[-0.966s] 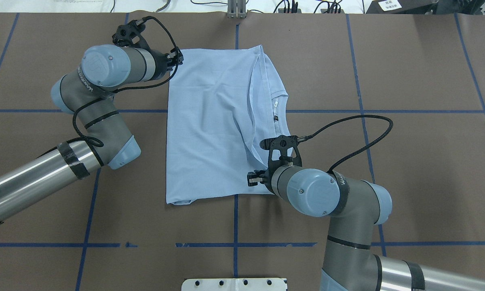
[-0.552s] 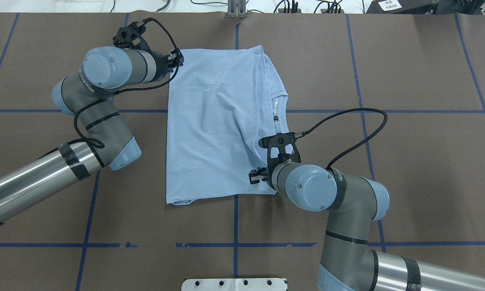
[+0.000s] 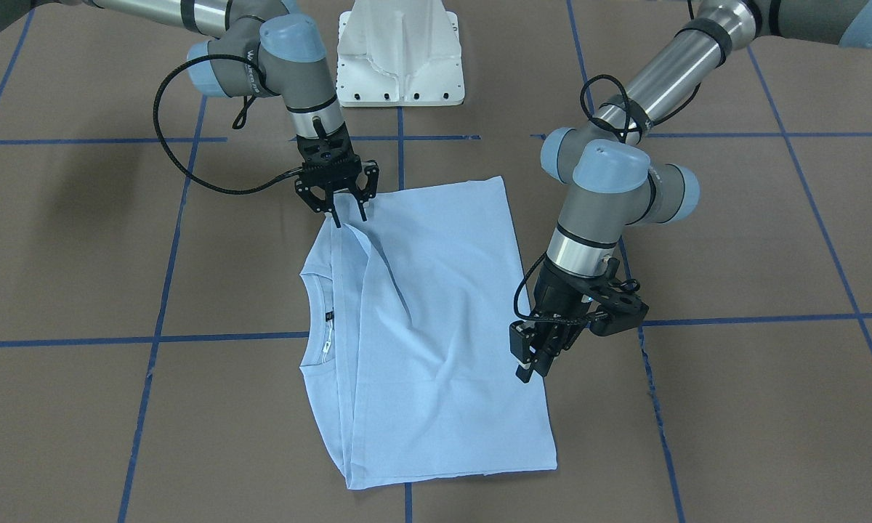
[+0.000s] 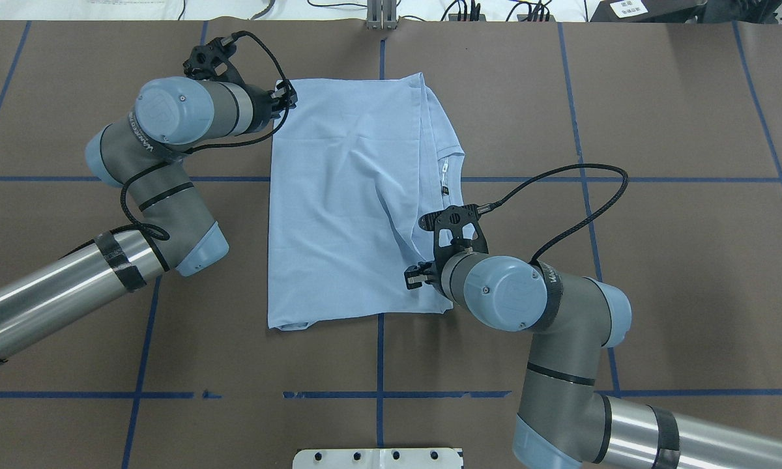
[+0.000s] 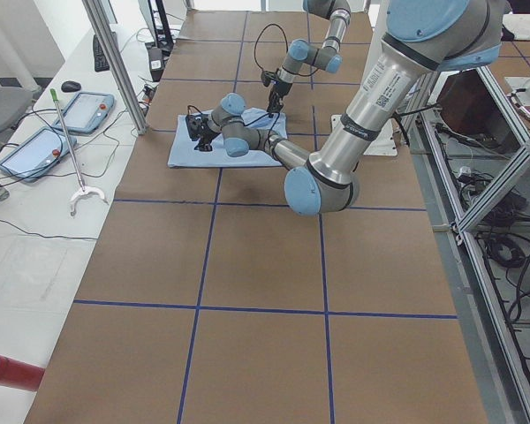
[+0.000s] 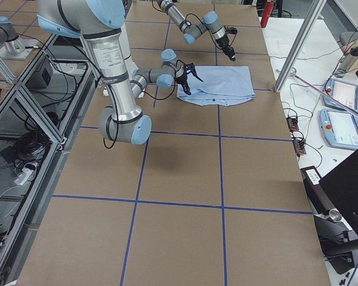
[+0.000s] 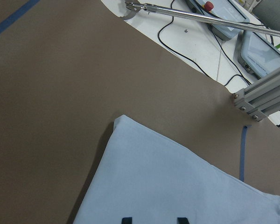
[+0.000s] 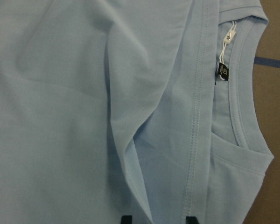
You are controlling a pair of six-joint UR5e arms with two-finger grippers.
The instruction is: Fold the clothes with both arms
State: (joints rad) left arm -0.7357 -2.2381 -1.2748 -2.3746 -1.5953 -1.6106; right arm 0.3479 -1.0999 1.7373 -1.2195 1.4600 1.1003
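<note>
**One shirt, two arms, both claws spread**

Count: one light blue T-shirt (image 4: 339, 215); two arms, the left arm (image 4: 58, 286) and the right arm (image 4: 560, 365); two claws.

The shirt lies flat near the middle of the table (image 4: 658, 293). It is folded crosswise, with its collar toward the robot's right.

The left claw (image 4: 285, 96) is at the shirt's far corner. Its wrist view shows the two tips apart, over the cloth just in from that corner. The right claw (image 3: 349, 216) is at the shirt's near edge, by a raised crease, with its tips wide. Whether either claw touches the cloth, cannot tell.

Writing: a dark neck label (image 8: 222, 71) sits inside the collar, with a small white tag (image 8: 230, 36) beside it. The print on both is too small to read.

Surface: a brown covering gridded with blue tape lines (image 4: 379, 365). A white base plate (image 3: 400, 51) sits at the robot's edge.

Room: a white bench (image 5: 35, 221) runs alongside the table, carrying two tablets (image 5: 88, 110) and loose cables.
</note>
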